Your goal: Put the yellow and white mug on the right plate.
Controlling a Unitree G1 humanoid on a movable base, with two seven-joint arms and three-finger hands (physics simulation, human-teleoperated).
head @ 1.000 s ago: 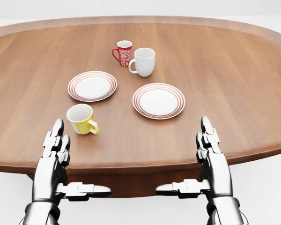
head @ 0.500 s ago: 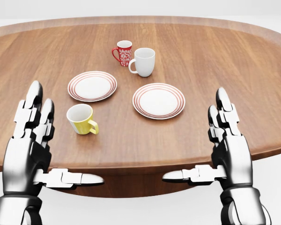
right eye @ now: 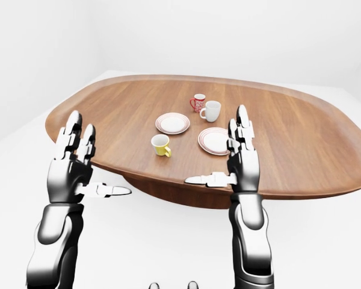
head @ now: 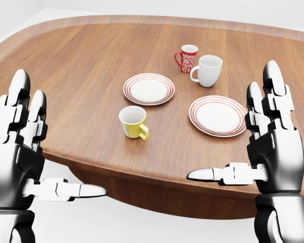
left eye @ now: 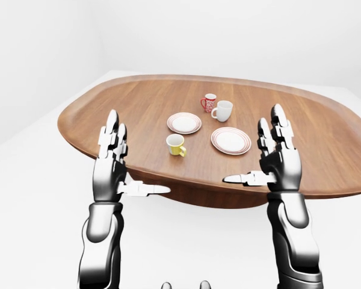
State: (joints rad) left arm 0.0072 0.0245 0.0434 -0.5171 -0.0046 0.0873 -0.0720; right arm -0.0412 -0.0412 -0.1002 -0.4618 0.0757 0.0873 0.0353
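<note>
- Yellow and white ceramic mug (head: pixel 133 122) stands upright on the oval wooden table (head: pixel 91 61), between both hands, handle toward the head view's lower right.
- Silver left hand (head: pixel 21 152) and right hand (head: pixel 266 147) are spread open, holding nothing.
- Red-rimmed right plate (head: pixel 218 115) lies nearer the right hand.
- Versus half a second ago, the whole picture shifted right: the camera moved.

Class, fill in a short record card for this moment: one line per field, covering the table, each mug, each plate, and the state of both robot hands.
Table: oval wooden table
Target mug: yellow and white mug, upright on the bare wood, handle toward the head view's lower right
Other mugs: white mug; red patterned mug, just to its left
Plates: left plate and right plate, both bare, red-ringed
Left hand: left hand, open, holding nothing
Right hand: right hand, open, holding nothing
Task status: mug not yet grasped
</note>
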